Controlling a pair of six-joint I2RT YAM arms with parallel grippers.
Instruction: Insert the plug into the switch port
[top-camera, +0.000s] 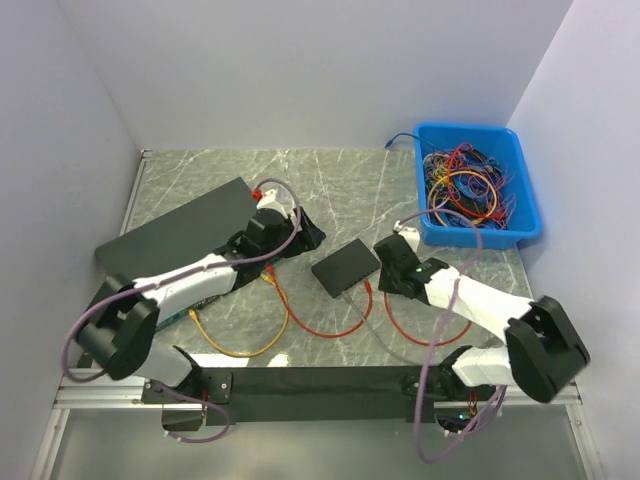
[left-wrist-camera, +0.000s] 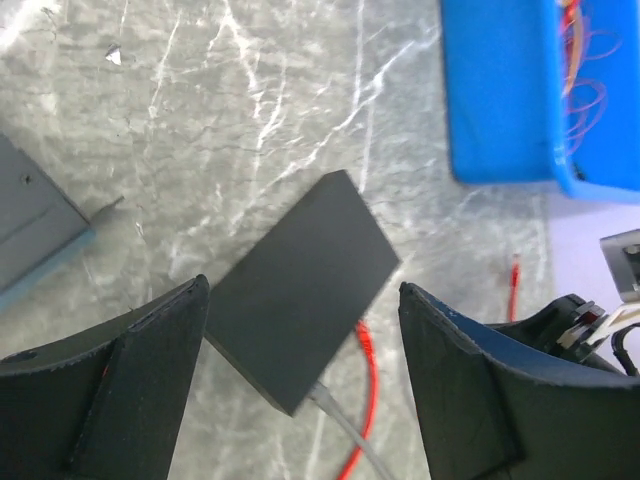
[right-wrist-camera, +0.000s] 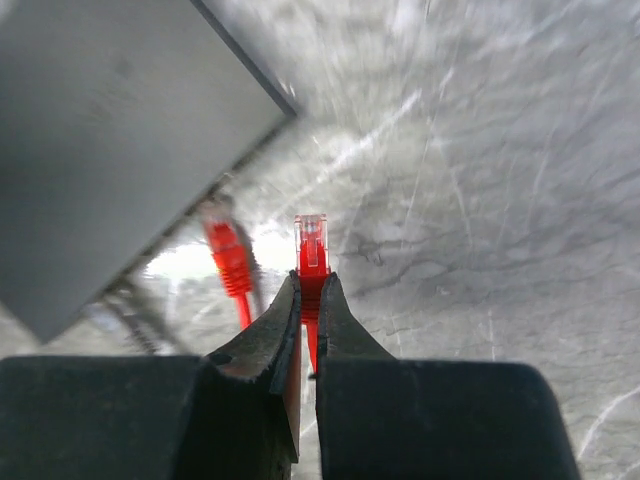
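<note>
switch (top-camera: 345, 266) at table (top-camera: 340, 185) centre, bin (top-camera: 480, 238) behind to its right, flat panel (top-camera: 180, 235) to its left

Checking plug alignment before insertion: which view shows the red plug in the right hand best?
Right wrist: the plug stands sharp mid-frame, pinched in the right hand. Top external shows at most a red speck beside the switch; left wrist a thin red sliver, too small to confirm.

The right gripper (right-wrist-camera: 308, 290) has its fingers pressed together on the red boot of a plug (right-wrist-camera: 312, 243), whose clear tip pokes out just ahead of the fingertips. Ahead and to the left lies the dark switch (right-wrist-camera: 110, 130), blurred. A second red connector (right-wrist-camera: 228, 258) sits just left of the held one, near the switch's edge, over the marbled table (right-wrist-camera: 480, 200).
</note>
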